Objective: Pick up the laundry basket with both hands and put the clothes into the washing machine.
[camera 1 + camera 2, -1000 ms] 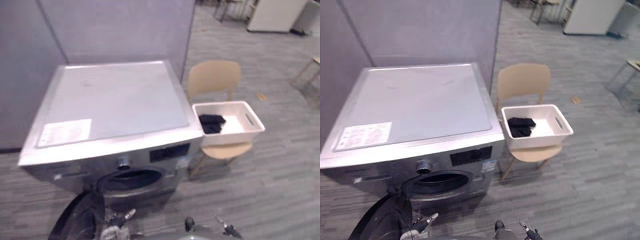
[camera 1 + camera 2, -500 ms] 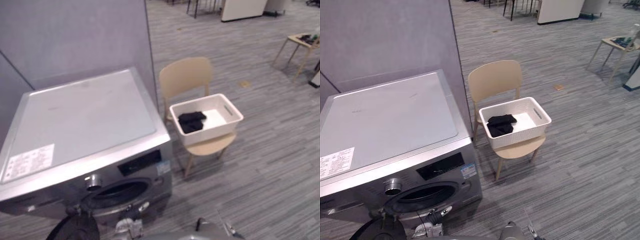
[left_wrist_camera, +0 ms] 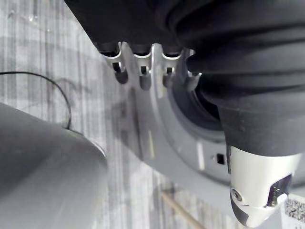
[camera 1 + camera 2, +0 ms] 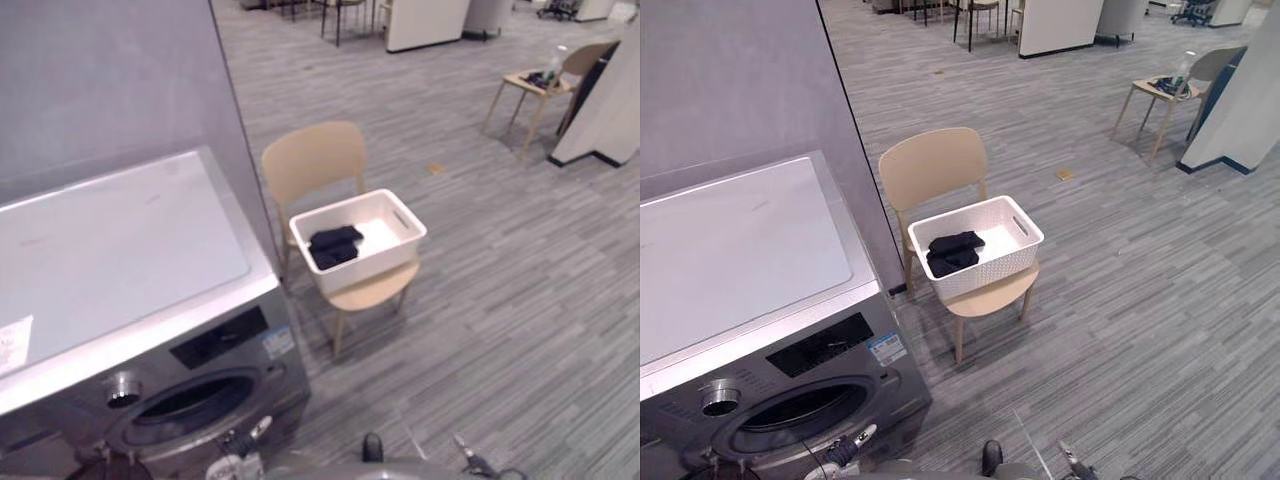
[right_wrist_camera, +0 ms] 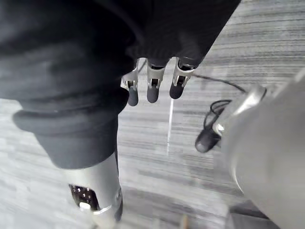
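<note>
Laundry basket point(image 4: 366, 266), white perforated plastic, untouched: our left hand point(image 3: 141, 72) and right hand point(image 5: 152, 85) hang low over grey floor, fingers relaxed, holding nothing. Nearest we see the silver front-loading washing machine point(image 4: 120, 260). Just beyond its corner the basket sits on a beige wooden chair point(image 4: 312, 165), dark folded clothes point(image 4: 333, 246) inside at the washer-side end.

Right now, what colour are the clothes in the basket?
The clothes are black, against the white laundry basket; clearest in the right eye view.
</note>
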